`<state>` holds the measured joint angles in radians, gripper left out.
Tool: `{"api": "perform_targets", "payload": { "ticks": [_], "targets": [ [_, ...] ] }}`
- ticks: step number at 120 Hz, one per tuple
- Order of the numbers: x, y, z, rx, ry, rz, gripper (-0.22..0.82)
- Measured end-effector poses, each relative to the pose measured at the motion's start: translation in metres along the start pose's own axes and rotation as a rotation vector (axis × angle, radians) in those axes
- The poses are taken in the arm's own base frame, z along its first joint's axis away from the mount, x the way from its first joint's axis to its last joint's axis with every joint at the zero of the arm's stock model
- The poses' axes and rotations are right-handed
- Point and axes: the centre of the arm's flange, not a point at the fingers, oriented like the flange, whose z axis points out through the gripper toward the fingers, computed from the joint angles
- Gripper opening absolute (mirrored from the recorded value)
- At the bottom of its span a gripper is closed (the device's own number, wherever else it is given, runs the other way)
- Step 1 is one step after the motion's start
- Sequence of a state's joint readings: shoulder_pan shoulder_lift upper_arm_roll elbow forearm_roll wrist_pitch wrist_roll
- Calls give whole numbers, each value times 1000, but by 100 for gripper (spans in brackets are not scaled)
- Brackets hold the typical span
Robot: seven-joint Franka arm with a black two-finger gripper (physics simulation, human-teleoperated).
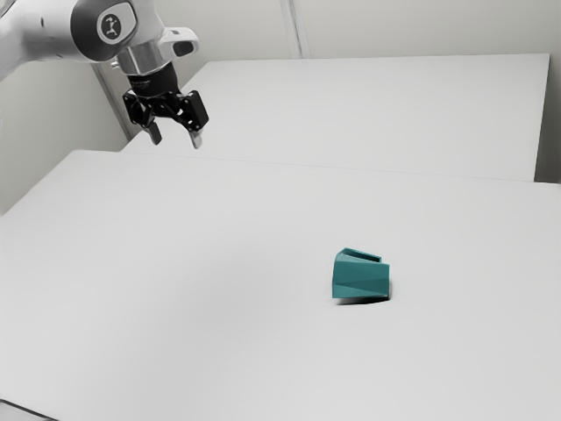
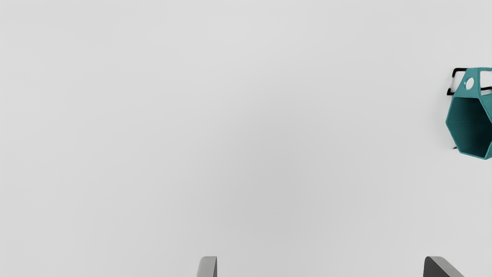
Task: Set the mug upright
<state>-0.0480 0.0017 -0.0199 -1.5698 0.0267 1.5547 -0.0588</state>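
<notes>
Mug (image 1: 360,279), teal, 1: on its side on table (image 1: 193,333), handle uppermost, mouth facing gripper (image 1: 175,140), long axis leading away; lies well apart, lower, toward the exterior view's right. Jaws: released, empty.

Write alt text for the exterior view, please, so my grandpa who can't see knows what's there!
A teal, flat-sided mug lies on its side on a white table. At the exterior view's upper left, a robot arm holds its black gripper in the air, fingers open, away from the mug.
</notes>
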Motion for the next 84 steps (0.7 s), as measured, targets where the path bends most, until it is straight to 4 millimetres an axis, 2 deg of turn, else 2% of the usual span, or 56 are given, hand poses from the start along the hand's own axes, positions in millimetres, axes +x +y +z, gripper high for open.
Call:
{"api": "perform_targets", "payload": {
  "ticks": [21, 33, 61, 84],
  "targets": [
    [0, 3, 1, -8, -1, 4, 58],
    [0, 7, 9, -40, -7, 6, 58],
    [7, 21, 51, -189, -3, 20, 58],
    [9, 33, 98, -365, 5, 21, 58]
  ]
}}
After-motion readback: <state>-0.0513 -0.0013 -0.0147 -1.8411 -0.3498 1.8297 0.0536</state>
